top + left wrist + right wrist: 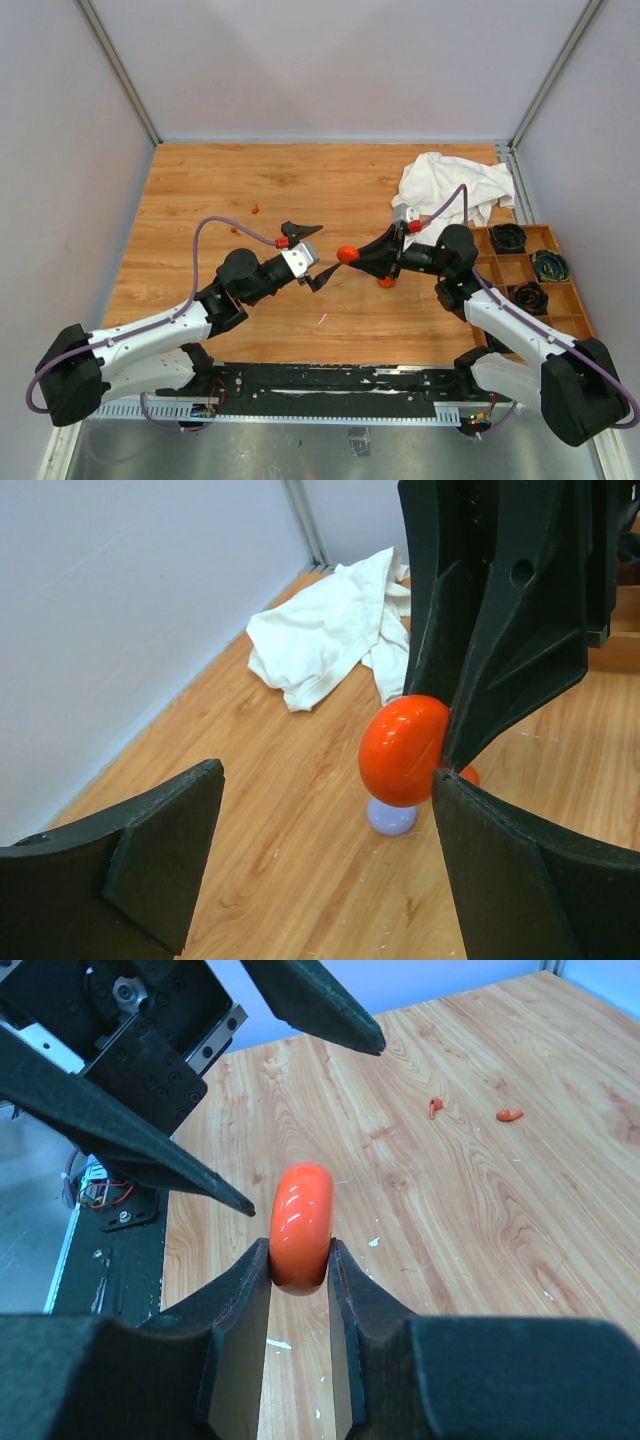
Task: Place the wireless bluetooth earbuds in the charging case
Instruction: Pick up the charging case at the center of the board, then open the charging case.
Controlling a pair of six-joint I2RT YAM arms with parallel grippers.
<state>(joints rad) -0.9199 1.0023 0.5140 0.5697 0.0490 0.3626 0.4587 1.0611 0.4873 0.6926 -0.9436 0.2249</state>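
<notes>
Over the middle of the wooden table [200,180], the right gripper [356,255] pinches a round orange-red charging case [346,254], facing the left gripper [325,250], whose jaws gape wide apart, while a tiny orange-red earbud [256,209] lies well behind and a crumpled white cloth [450,185] sits at the far right.

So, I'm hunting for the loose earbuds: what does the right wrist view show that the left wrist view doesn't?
Right wrist only: two orange-red earbuds lying on the table. Left wrist only: a white cloth and a lavender disc. Both: the orange-red case pinched in the right hand, and the open left hand.
</notes>
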